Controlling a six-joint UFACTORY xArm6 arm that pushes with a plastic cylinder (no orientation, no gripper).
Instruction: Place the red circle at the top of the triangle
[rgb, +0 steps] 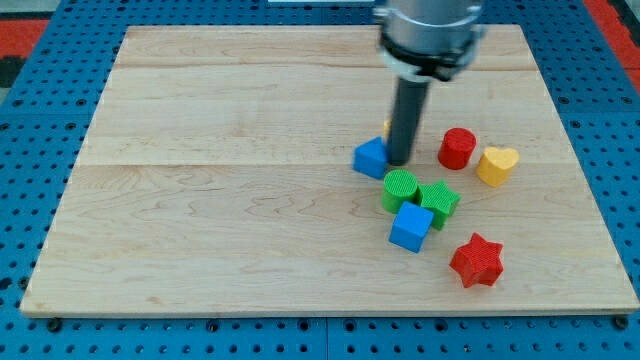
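Note:
The red circle (457, 148) stands right of centre on the wooden board (200, 200). The blue triangle (371, 157) lies to its left. My tip (400, 162) rests between them, touching the triangle's right side, with a gap to the red circle. A small yellow-orange piece behind the rod is mostly hidden.
A yellow heart (496, 165) sits just right of the red circle. Below my tip are a green circle (400, 189), a green star (439, 200), a blue cube (411, 227) and a red star (476, 260). The arm's body (428, 35) hangs over the board's top edge.

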